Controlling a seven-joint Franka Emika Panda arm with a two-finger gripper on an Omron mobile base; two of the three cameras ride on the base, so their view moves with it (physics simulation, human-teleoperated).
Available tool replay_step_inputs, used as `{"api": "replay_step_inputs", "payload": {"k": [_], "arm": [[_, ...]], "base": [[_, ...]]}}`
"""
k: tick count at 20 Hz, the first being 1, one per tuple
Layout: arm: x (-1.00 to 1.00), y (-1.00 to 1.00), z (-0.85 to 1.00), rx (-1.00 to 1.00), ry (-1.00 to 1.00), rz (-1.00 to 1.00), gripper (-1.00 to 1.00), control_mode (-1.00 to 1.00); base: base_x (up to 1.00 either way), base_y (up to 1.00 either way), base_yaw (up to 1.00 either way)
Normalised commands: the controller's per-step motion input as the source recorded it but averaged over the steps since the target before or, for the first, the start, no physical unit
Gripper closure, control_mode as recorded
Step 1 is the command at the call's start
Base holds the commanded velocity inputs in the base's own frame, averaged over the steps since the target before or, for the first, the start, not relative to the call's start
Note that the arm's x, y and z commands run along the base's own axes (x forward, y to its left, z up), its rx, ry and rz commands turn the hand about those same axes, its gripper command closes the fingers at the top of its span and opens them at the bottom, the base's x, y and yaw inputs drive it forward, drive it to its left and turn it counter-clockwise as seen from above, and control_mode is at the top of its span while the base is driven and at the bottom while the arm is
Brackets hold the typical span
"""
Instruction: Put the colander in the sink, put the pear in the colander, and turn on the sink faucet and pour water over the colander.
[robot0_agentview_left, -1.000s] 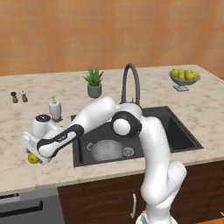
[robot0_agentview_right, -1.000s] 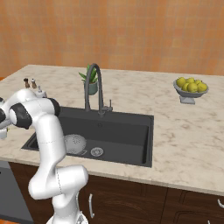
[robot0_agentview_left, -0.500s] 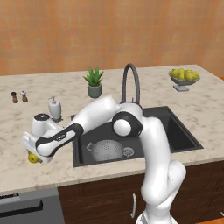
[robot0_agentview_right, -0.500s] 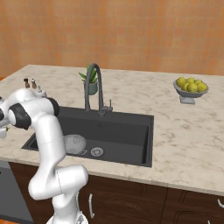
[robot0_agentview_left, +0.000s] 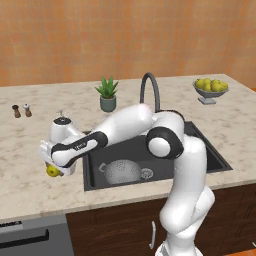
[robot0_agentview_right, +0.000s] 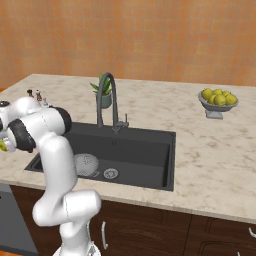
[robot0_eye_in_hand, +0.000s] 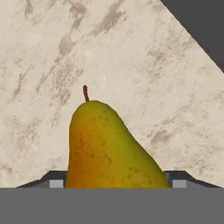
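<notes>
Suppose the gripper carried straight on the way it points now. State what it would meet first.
The counter: in the hand view the pear sits right ahead of the gripper, between the fingertips, held above the counter.

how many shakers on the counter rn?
2. Both shakers stand side by side at the counter's far left: the dark one and the pale one beside it, well away from the sink.

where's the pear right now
The pear is held above the marble counter just left of the sink, in the gripper; in the hand view it sits between the fingertips, stem pointing away.
</notes>
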Motion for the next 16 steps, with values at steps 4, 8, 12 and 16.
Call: {"api": "replay_step_inputs", "payload": {"k": [4, 8, 12, 16], "arm": [[0.00, -0.87, 0.26, -0.03, 0.00, 0.00, 1.00, -1.00], [0.00, -0.96, 0.16, -0.09, 0.01, 0.00, 1.00, -1.00], [0.00, -1.00, 0.06, -0.09, 0.00, 0.00, 1.00, -1.00], [0.09, -1.00, 0.00, -0.13, 0.02, 0.00, 1.00, -1.00]], "base": [[0.00, 0.00, 0.00], [0.00, 0.00, 0.00], [0.00, 0.00, 0.00], [0.00, 0.00, 0.00]]}}
